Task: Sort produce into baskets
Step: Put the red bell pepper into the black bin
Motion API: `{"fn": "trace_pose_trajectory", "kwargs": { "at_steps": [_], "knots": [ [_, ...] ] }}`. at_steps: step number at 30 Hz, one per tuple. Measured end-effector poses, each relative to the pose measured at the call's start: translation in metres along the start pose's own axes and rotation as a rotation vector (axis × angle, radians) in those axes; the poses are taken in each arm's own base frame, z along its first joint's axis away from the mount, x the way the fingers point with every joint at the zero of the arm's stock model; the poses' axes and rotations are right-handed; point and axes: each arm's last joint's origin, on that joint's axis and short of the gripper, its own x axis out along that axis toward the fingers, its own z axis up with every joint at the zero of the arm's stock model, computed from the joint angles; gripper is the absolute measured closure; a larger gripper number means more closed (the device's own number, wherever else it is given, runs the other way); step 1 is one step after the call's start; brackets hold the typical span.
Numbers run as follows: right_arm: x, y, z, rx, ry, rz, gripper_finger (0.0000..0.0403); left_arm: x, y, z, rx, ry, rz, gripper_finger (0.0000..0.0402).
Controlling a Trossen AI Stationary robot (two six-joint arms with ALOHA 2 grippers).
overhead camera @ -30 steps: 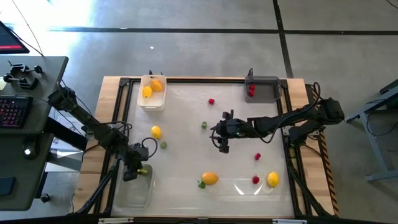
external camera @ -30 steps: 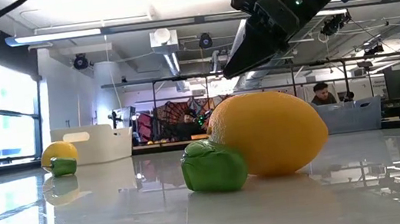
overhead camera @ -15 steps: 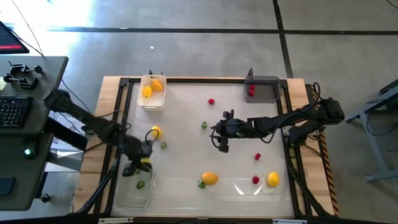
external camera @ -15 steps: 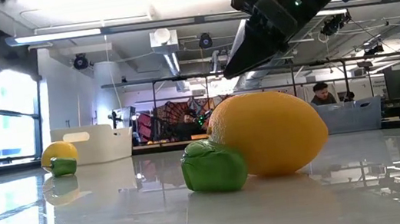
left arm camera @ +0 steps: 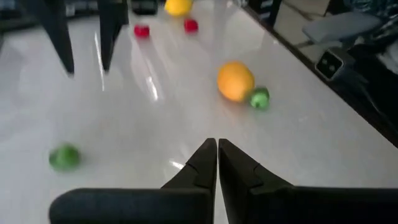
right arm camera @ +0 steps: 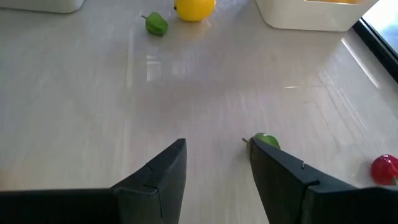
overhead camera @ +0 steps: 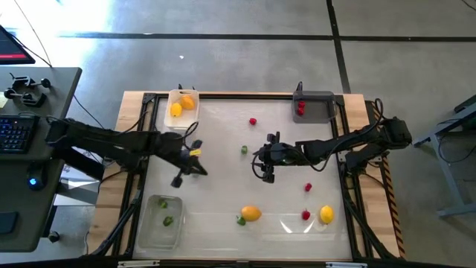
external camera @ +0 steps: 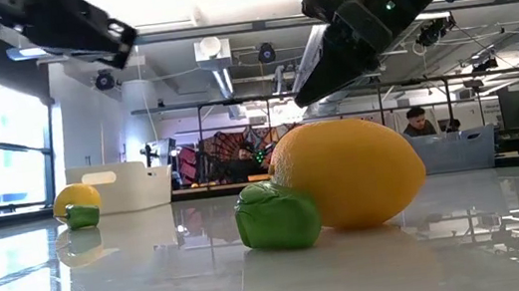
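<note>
My left gripper (left arm camera: pixel 216 149) is shut and empty, above the table's left middle (overhead camera: pixel 198 167). My right gripper (right arm camera: pixel 214 155) is open and empty above the table's middle (overhead camera: pixel 265 171). A small green piece (right arm camera: pixel 266 140) lies on the table just beyond one of its fingers. The clear tray (overhead camera: pixel 151 232) at the near left holds two green pieces (overhead camera: pixel 168 220). An orange piece (overhead camera: pixel 251 214) with a green piece (overhead camera: pixel 240 220) leaning against it lies near the front. A lemon (external camera: pixel 76 199) and a green piece (external camera: pixel 83 216) lie under my left arm.
The white tray (overhead camera: pixel 183 127) at the far left holds yellow and orange pieces. The dark grey tray (overhead camera: pixel 324 109) at the far right holds red ones. Red berries (overhead camera: pixel 307 187) (overhead camera: pixel 305 215) (overhead camera: pixel 253 120) and a yellow piece (overhead camera: pixel 326 214) lie loose on the table.
My left gripper has risen from over the clear tray and swung toward the far edge and the table's middle. The green piece that was at its fingers now lies in the clear tray. My right arm has kept still.
</note>
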Motion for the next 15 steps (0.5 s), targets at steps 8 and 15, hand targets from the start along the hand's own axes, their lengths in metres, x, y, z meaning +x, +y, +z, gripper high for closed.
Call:
{"fn": "trace_pose_trajectory", "kwargs": {
  "at_steps": [8,15],
  "knots": [
    [0.001,-0.005,0.0,0.015,0.002,-0.014,0.0235,0.04,0.033,0.003,0.106,-0.154,-0.013,0.0401],
    [0.004,-0.021,0.0,0.071,0.005,-0.058,0.0235,0.066,0.06,-0.005,0.136,-0.262,-0.01,0.0401]
  ]
}}
